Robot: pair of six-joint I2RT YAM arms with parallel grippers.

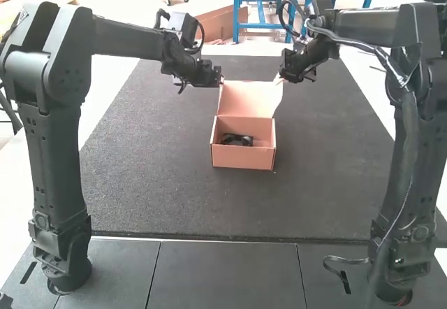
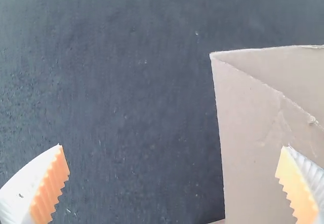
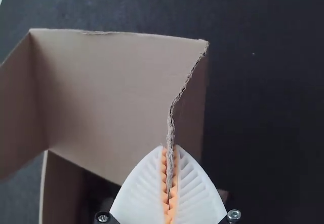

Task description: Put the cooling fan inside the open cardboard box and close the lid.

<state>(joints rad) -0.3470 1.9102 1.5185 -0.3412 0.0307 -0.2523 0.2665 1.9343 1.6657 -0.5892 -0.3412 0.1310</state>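
**Cooling fan [image 1: 237,140] boxed, lid not yet down**

Fan sits on the floor of the cardboard box [image 1: 243,154], which is near the middle of the mat [image 1: 140,155], a bit toward its far edge. I read step one as done. We're on the lid-closing step.

Lid [image 1: 248,101] stands upright off the box's far wall, side flaps angled forward.

Right gripper [image 3: 169,150]: jaws clamped on the raw edge of the lid's right side flap [image 1: 278,92]. Cardboard is pinched between the orange pads and the grip looks solid.

Left gripper [image 1: 211,80]: jaws wide apart, holding nothing. It hangs at the lid's upper left corner. In the left wrist view the left side flap [image 2: 253,133] is close to one finger [image 2: 296,188]; I can't tell if they touch.

Next move, my call:
- Right arm swings the lid forward and down about the hinge on the far wall. It should follow the arc rather than pull straight, or the box will likely slide on the mat.
- Both side flaps need to tuck inside the box walls, so the left arm should nudge its flap inward as the lid comes over.
- The right has to let go before its fingers get trapped between flap and wall.

Risk: the box is light and unanchored, so it may tip toward the near edge.
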